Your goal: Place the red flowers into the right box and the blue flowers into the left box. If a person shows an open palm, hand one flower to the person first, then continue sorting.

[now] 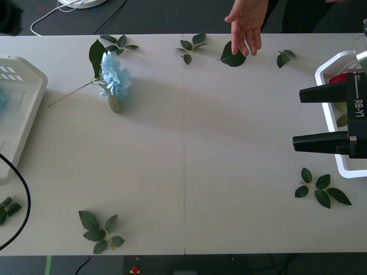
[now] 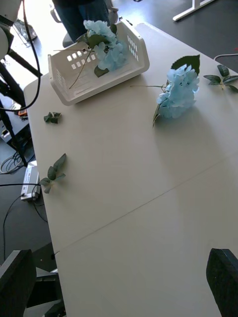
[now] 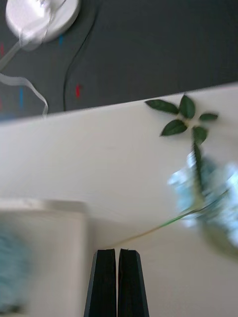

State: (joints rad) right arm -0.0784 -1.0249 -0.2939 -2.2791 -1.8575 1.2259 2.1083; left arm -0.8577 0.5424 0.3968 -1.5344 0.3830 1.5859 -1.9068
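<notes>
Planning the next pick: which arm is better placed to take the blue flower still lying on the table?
Left. The left gripper, shut, is near the blue flower's stem tip beside the left box; the right gripper is open over the right box.

Pale-blue flower (image 1: pixel 116 77) — dark-green leaf sprigs (image 1: pixel 321 189)

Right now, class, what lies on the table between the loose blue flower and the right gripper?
In the front view, only bare table lies between the blue flower and the right gripper.
</notes>
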